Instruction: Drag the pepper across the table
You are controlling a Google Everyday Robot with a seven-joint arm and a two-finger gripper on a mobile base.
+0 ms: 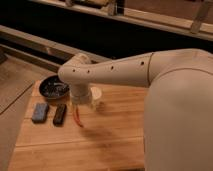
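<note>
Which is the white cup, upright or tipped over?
Upright: the cup shows its open rim on top, base on the table. The gripper hangs beside it, over the pepper.

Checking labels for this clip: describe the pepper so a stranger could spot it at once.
On the light wooden table, look just right of the black bar near the left edge, directly below the gripper. The pepper is the slender, curved red-orange sliver there, unlike the boxy bar and blue-grey block.
</note>
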